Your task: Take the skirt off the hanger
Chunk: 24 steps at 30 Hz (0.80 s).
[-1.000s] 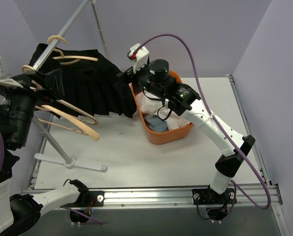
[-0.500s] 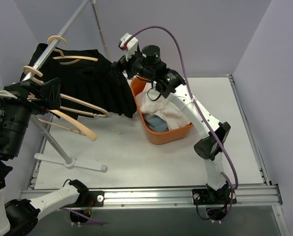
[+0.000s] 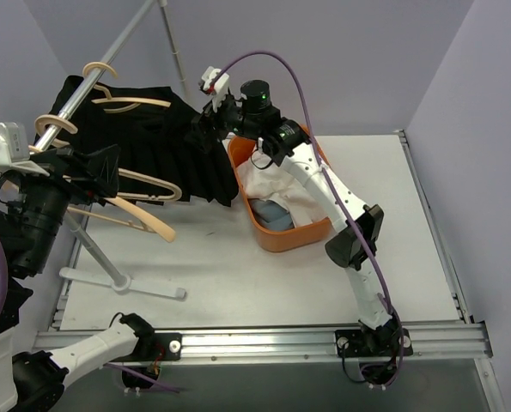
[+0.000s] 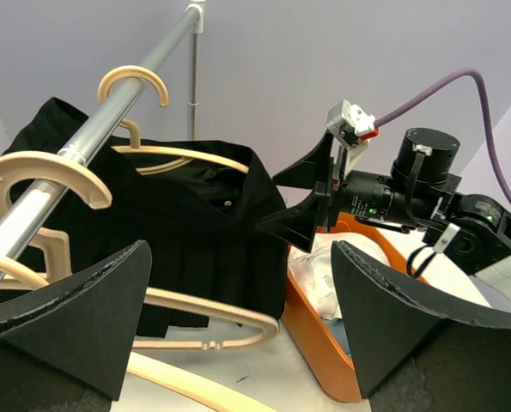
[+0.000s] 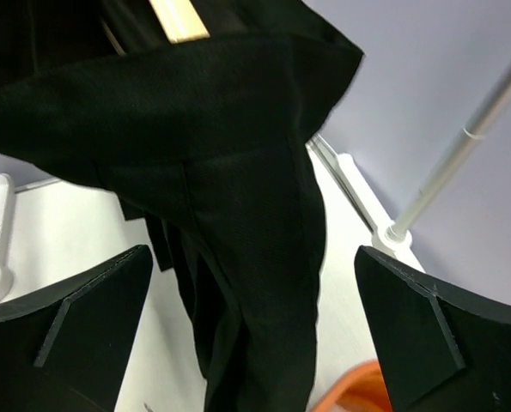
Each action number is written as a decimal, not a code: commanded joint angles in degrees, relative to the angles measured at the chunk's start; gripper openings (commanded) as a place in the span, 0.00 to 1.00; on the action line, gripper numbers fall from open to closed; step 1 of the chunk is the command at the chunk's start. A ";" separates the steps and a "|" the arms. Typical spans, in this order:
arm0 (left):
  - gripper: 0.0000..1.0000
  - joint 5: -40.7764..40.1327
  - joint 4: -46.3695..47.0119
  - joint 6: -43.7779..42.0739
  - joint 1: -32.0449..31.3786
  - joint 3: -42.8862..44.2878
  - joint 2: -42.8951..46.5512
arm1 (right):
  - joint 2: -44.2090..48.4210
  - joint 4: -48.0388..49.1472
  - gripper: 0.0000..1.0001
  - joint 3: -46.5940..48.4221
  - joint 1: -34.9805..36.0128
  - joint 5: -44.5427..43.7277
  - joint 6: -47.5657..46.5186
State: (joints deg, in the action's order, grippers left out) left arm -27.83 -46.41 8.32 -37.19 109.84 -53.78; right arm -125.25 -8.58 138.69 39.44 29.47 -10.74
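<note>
Skirt [image 3: 165,150] draped on wooden hanger [image 3: 136,102], far left on rail [image 3: 126,39]. Right claw [image 3: 206,129] spread wide beside skirt's right edge; left claw [image 4: 238,249] spread, empty.

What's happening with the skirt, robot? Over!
Left gripper open, holding nothing. Right gripper open, facing skirt. Skirt hangs on its hanger. Empty hangers crowd left side.

Plain lavender walls [image 3: 367,60] enclose a white tabletop [image 3: 238,275] with a metal rail [image 3: 264,342] along its near edge.
</note>
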 commanded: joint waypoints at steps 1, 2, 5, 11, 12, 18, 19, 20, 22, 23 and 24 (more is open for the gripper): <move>0.94 1.20 2.21 0.21 -0.08 0.64 -0.01 | -2.97 5.23 1.00 5.34 0.11 5.84 1.51; 0.94 1.20 2.20 0.21 -0.16 0.72 -0.01 | -3.59 5.93 0.99 5.97 0.20 6.38 2.21; 0.94 1.03 1.07 0.65 -0.16 1.42 0.08 | -6.32 9.53 0.98 7.29 0.20 8.14 5.02; 0.94 -0.46 -2.10 1.44 -0.16 3.71 0.78 | -9.13 14.72 0.75 9.40 0.64 9.90 8.80; 0.94 -0.55 -2.71 1.35 -0.08 3.89 0.87 | -9.39 16.47 0.70 9.49 0.72 10.07 9.24; 0.94 -0.82 -4.39 3.37 -0.16 3.54 2.10 | -10.36 27.27 0.37 9.40 1.25 15.85 20.39; 0.94 -0.56 -4.74 4.16 -0.16 3.62 2.27 | -10.45 28.69 0.33 9.66 1.43 16.49 22.32; 0.94 -0.21 -5.70 4.51 -0.16 3.80 2.54 | -10.10 29.75 0.19 9.67 1.86 17.10 25.13; 0.94 -0.20 -6.67 4.87 -0.08 4.41 2.80 | -9.40 31.25 0.00 9.23 3.36 17.20 26.73; 0.94 -0.38 -7.46 5.13 -0.16 4.59 3.15 | -8.44 31.17 0.00 8.79 3.97 16.93 26.91; 0.94 -0.73 -7.55 5.30 -0.16 4.85 3.42 | -8.00 31.17 0.00 8.35 4.50 16.85 27.00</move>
State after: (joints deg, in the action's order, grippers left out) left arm -28.25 -51.99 12.01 -37.19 112.95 -51.09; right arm -136.51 12.73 145.32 41.21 43.33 10.92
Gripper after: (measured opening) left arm 0.942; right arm 0.237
